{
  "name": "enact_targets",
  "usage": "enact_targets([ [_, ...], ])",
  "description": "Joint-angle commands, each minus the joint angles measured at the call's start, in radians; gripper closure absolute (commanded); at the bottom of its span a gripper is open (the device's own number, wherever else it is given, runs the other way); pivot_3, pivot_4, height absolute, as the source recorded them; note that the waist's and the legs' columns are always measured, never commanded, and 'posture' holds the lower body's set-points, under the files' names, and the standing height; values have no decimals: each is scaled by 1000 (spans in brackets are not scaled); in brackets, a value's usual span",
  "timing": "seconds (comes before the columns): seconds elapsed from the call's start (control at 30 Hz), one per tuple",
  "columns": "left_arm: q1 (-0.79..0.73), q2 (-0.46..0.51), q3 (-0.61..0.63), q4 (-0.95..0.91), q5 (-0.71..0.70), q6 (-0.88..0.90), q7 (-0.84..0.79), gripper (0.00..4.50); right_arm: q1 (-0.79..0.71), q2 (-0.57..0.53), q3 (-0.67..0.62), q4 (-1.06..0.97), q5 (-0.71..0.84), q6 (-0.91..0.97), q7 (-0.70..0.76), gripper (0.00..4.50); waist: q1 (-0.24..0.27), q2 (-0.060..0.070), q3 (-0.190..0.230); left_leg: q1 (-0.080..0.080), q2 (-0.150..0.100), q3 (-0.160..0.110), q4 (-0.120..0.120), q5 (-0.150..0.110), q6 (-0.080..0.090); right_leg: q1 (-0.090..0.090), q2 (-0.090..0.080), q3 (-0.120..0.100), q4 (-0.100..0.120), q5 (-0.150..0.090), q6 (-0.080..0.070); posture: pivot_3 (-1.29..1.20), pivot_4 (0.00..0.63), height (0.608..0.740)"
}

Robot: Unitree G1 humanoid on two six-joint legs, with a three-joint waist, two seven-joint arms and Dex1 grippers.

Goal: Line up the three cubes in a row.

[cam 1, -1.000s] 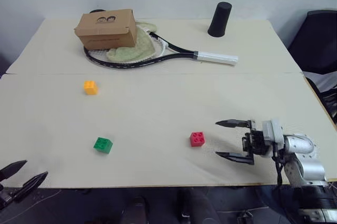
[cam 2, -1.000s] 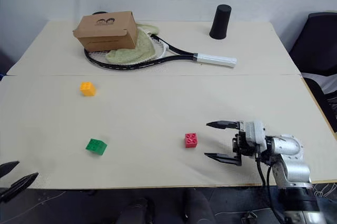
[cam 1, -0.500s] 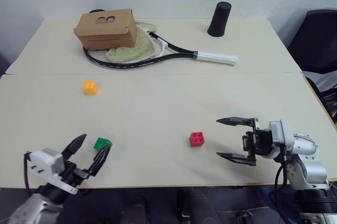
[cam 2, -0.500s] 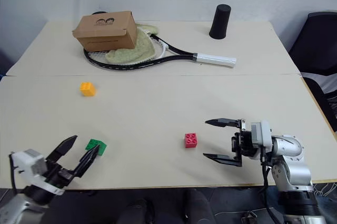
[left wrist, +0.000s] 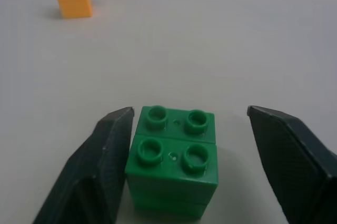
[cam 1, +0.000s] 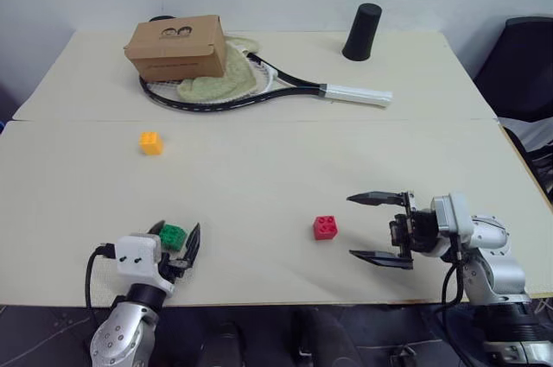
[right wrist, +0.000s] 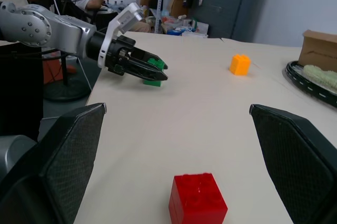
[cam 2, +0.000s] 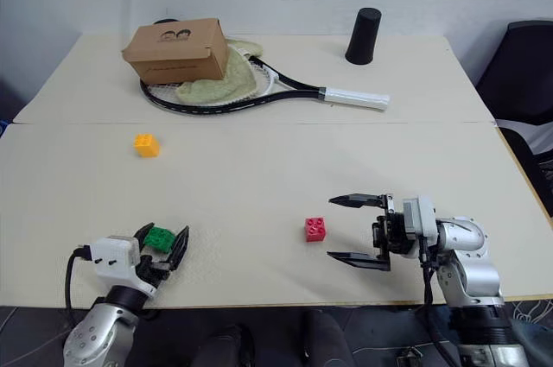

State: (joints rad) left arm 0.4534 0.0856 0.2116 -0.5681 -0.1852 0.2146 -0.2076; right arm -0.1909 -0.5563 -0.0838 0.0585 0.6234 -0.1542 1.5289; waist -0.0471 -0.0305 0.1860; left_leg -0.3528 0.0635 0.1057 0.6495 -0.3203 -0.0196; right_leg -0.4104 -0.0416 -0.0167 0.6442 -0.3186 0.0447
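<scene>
The green cube (cam 1: 173,236) sits near the table's front left, between the fingers of my left gripper (cam 1: 177,230). In the left wrist view one finger (left wrist: 113,145) touches the green cube (left wrist: 174,161), while the other finger (left wrist: 284,150) stands a gap away, so the gripper is open. Further right lies the red cube (cam 1: 326,227), just left of my right gripper (cam 1: 351,227), which points at it with its jaws wide open and nothing between them. The orange-yellow cube (cam 1: 150,142) rests alone further back on the left.
At the back left a brown cardboard box (cam 1: 175,46) lies on a pale green cloth (cam 1: 216,84) and a tennis racket (cam 1: 285,84). A black cup (cam 1: 360,32) stands at the back right. A dark chair (cam 1: 527,65) is beyond the table's right edge.
My left arm swung in from the front left corner to the green cube, and its fingers narrowed around it. The right gripper stayed open beside the red cube.
</scene>
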Motion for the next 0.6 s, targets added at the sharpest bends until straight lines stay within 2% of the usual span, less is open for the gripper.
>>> enact_targets([
  [0.03, 35, 22, 14, -39, -19, -20, -17, 2178, 3, 5, -19, 33, 8, -52, 52, 0, 0, 0, 0, 0, 0, 0, 0, 0, 0, 0, 0, 0, 0, 0, 0, 0, 150, 740],
  [0.13, 18, 66, 33, -32, -60, -42, -75, 3007, 17, -1, -38, 59, 15, -86, 65, 0, 1, 0, 0, 0, 0, 0, 1, 0, 0, 0, 0, 0, 0, 0, 0, 0, 150, 740],
  [0.23, -50, 149, 44, -14, -171, -37, -203, 2993, 33, -11, -62, 58, 24, -109, 60, 0, 7, 0, 0, 1, 0, 0, 1, 0, 0, 0, 0, 0, 2, 0, -1, 0, 150, 740],
  [0.37, -249, 415, -22, 52, -306, 16, -561, 2993, 86, -60, -110, 26, 35, -99, 56, 0, 23, 1, 0, 1, 0, -1, 2, 1, -1, 0, 0, -2, 3, 0, -2, 0, 150, 740],
  [0.43, -357, 567, -107, 163, -266, -21, -777, 2993, 114, -88, -133, 12, 42, -91, 57, 0, 29, 2, 0, 1, -1, -1, 2, 1, -1, 1, -1, -2, 3, 0, -2, 0, 150, 740],
  [0.47, -413, 613, -148, 234, -231, -66, -852, 2993, 125, -98, -142, 5, 47, -85, 56, 0, 28, 4, -1, 1, -1, 0, 2, 1, -1, 1, -1, -2, 3, 0, -2, 0, 150, 740],
  [0.6, -652, 582, -286, 468, -208, -105, -992, 2993, 157, -135, -152, -16, 50, -100, 76, 0, 20, 7, -2, 1, -1, 3, 2, 1, 0, 1, -1, -1, 3, 0, -2, 0, 150, 740],
])
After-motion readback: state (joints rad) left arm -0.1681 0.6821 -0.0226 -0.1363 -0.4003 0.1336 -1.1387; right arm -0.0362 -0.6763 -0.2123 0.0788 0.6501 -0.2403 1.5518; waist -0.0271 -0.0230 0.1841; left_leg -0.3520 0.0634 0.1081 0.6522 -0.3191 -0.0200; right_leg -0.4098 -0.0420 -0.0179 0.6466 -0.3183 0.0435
